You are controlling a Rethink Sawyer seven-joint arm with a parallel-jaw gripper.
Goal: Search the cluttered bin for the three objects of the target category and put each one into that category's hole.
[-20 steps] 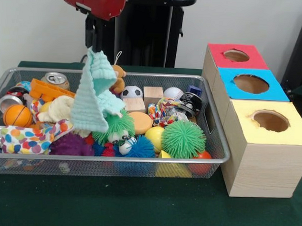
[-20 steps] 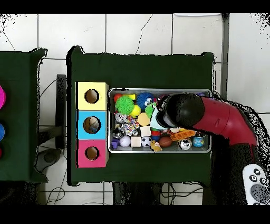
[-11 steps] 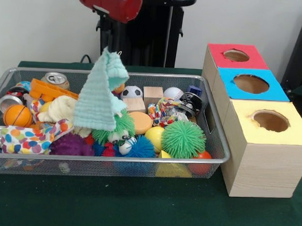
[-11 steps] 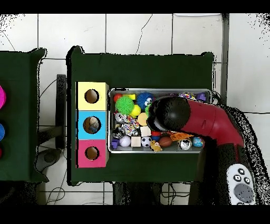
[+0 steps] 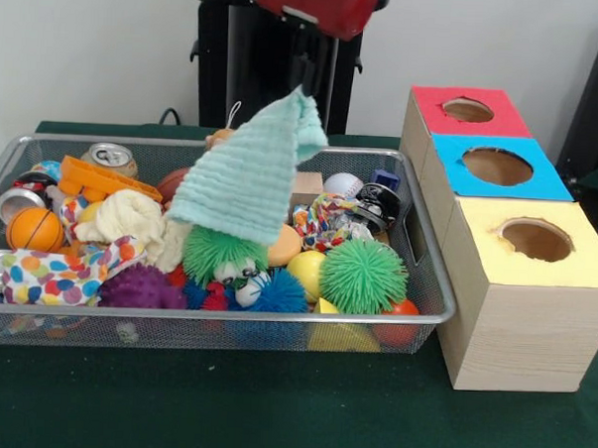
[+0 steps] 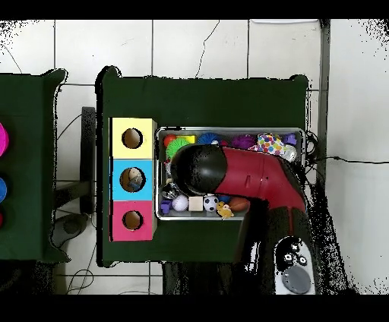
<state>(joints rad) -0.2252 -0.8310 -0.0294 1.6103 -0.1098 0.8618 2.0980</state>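
Pincer [image 5: 307, 81] clenched on top corner of a mint cloth [image 5: 249, 182], which hangs slantwise above the wire bin [image 5: 430, 289]. The three-hole box [image 5: 513, 313] lies to the cloth's right in front view. Cloth soft, ribbed, limp; box stiff, round holes.

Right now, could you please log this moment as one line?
arm: over bin | gripper: shut on mint cloth | cloth: hanging above toys | holes: none entered
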